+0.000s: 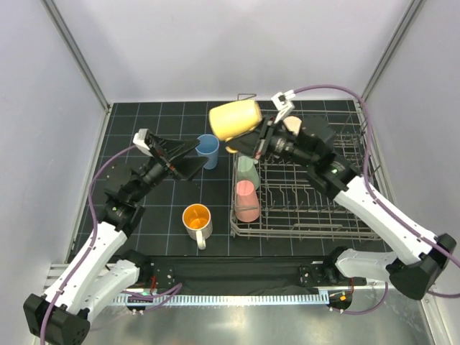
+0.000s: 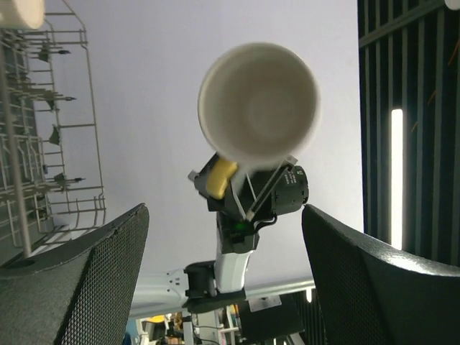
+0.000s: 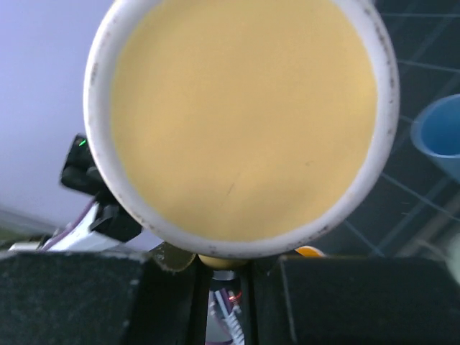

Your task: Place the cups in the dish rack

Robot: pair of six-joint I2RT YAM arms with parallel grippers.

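metal wire dish rack; smooth matt plastic yellow mug, blue cup.

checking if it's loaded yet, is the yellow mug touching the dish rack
Apart. Left wrist view shows the yellow mug against bare wall, clear of the dish rack at left, held by the right gripper.

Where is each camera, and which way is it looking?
Top external: above and behind, looking down at both arms, the dish rack, a blue cup.
Left wrist: on the left arm, looking through the open left gripper at the yellow mug's mouth.
Right wrist: on the right arm, right gripper below, facing that mug's base.
Shared: all show the yellow mug.
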